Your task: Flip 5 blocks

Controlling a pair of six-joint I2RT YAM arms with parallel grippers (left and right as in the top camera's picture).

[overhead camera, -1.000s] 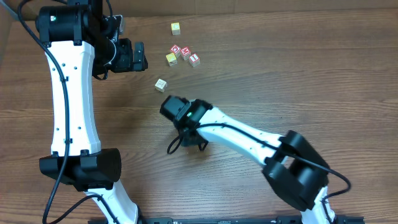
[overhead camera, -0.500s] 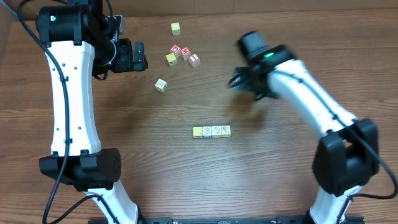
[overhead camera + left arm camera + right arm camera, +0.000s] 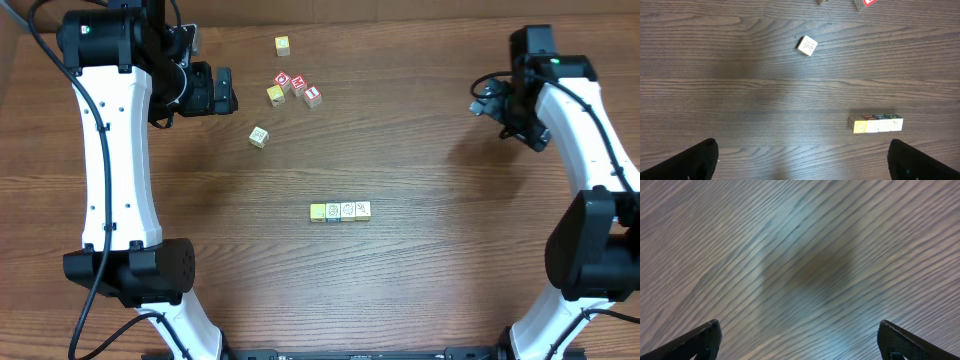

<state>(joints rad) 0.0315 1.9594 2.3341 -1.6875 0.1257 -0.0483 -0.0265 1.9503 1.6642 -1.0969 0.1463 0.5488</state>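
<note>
A row of four blocks (image 3: 340, 211) lies side by side in the middle of the table, its left end a yellow block (image 3: 318, 212) and the right ones pale cream. The left wrist view has the same row (image 3: 875, 124) at lower right. A lone cream block (image 3: 259, 137) (image 3: 807, 45) sits apart, up and to the left. My left gripper (image 3: 225, 92) (image 3: 807, 165) hangs open high over the table's left side, holding nothing. At the far right my right gripper (image 3: 500, 115) (image 3: 800, 345) stands open over bare, blurred wood, far from every block.
A cluster of red-faced cubes (image 3: 299, 85) with a yellow cube (image 3: 275, 95) lies at the back, and one more yellow cube (image 3: 283, 45) sits beyond it. A red cube's corner (image 3: 865, 3) shows at the left wrist view's top edge.
My right arm has swung from the middle of the table to the far right and its gripper has opened. The row of four blocks now lies uncovered. The left arm has not moved.
</note>
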